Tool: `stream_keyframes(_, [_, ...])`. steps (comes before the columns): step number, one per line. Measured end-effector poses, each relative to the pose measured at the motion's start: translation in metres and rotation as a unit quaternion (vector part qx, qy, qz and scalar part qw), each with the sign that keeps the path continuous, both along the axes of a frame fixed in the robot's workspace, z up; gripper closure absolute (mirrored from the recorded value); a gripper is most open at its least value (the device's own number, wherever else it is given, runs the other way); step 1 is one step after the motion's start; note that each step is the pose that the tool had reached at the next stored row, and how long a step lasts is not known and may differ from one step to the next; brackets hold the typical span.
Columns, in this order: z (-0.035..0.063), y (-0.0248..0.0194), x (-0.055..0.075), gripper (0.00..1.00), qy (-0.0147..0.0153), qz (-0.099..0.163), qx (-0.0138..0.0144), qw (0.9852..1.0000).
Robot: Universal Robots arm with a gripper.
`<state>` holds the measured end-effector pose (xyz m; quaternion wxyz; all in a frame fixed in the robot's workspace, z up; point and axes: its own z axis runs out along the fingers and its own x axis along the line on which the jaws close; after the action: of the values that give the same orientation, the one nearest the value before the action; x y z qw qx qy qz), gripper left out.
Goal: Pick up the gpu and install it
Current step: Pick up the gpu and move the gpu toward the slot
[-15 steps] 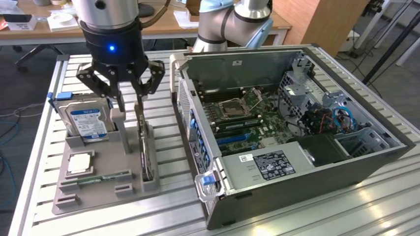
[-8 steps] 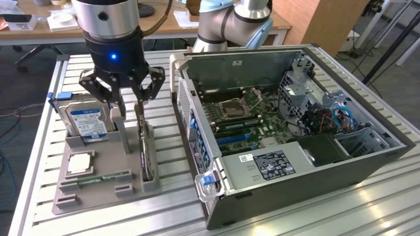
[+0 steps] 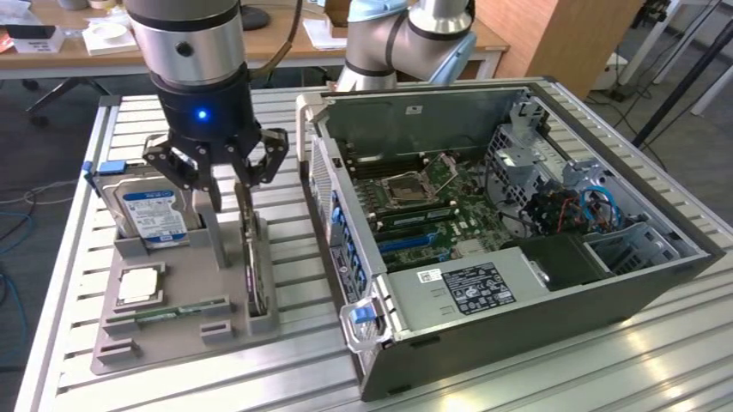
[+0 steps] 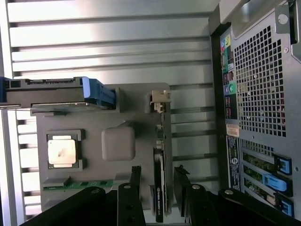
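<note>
Exterior view first: the black robot pincer hangs low over the grey plastic parts tray, which sits on the slatted aluminium counter at the exterior view's left. The gpu, a thin dark circuit card, stands on its edge in a slot along the tray's right side. It runs from the far end of the tray to the near end. The pincer is partly open and sits at the card's far end, one finger on each side of it.

Just left of the pincer, a boxy hard drive with a blue-and-white label stands upright in the tray. Nearer the camera lie a square silvery processor chip and a narrow green memory stick. On the exterior view's right, the open dark-grey computer case lies on its side, green motherboard showing.

Now the wrist view, looking straight down: the gpu shows edge-on, a slim dark strip. The pincer straddles it, and a gap shows between the card and each black finger, so nothing is gripped. The hard drive, processor chip and memory stick sit in the tray. The case's perforated rear panel stands just beside the tray.
</note>
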<state>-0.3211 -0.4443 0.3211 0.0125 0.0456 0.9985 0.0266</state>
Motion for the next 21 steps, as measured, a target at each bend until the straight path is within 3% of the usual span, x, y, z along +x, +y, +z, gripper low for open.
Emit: stream_keyframes(21, [-0.0337, 0.0000, 0.000, 0.59, 0.0003, 0.000, 0.0000, 1.0000])
